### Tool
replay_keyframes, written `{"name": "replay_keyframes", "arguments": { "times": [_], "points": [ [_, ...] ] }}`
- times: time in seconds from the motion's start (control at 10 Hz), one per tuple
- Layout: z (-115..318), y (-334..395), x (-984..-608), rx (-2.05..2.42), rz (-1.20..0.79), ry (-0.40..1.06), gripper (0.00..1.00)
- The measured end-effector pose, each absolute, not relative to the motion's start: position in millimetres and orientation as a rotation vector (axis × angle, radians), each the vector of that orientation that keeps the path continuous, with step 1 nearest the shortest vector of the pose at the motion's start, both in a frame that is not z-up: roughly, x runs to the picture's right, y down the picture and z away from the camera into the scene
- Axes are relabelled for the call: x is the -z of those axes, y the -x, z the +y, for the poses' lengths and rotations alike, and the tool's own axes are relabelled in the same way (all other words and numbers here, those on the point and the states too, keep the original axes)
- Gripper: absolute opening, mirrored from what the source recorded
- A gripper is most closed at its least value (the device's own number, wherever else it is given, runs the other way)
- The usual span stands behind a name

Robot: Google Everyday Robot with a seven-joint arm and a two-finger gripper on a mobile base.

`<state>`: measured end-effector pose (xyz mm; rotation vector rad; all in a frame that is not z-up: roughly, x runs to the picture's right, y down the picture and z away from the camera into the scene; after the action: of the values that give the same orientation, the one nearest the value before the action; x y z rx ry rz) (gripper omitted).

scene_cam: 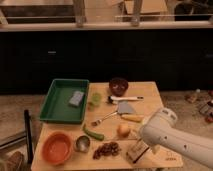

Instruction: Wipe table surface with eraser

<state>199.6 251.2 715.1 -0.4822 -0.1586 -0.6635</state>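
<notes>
The light wooden table surface point(150, 95) holds several items. My white arm comes in from the lower right. My gripper point(137, 150) is low over the table's front right part, just to the right of an orange fruit point(123, 130). A small block with a pale tan face and dark body, the eraser point(134, 156), shows at the gripper's tip, against the tabletop. The arm hides the table's right front area.
A green tray point(55, 110) with a blue-grey sponge point(76, 98) stands at the left. Also on the table are a dark bowl point(118, 86), a green cup point(95, 99), a fork point(104, 119), an orange bowl point(57, 147), a metal cup point(82, 143) and a brown cluster point(106, 149).
</notes>
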Motion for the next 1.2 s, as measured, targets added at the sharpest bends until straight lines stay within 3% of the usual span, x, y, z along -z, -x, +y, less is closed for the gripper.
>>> {"name": "replay_keyframes", "arguments": {
  "times": [0.2,0.5,0.6,0.9,1.2],
  "points": [
    [254.1,-200.1,-717.8,0.696,-0.176,0.475,0.7],
    [257.7,-201.8,-721.9,0.751,-0.207,0.465,0.39],
    [259.2,-202.1,-723.8,0.762,-0.216,0.463,0.36],
    [261.3,-207.1,-727.7,0.791,-0.23,0.461,0.43],
    [263.0,-209.6,-731.7,0.824,-0.248,0.455,0.32]
  ]
}}
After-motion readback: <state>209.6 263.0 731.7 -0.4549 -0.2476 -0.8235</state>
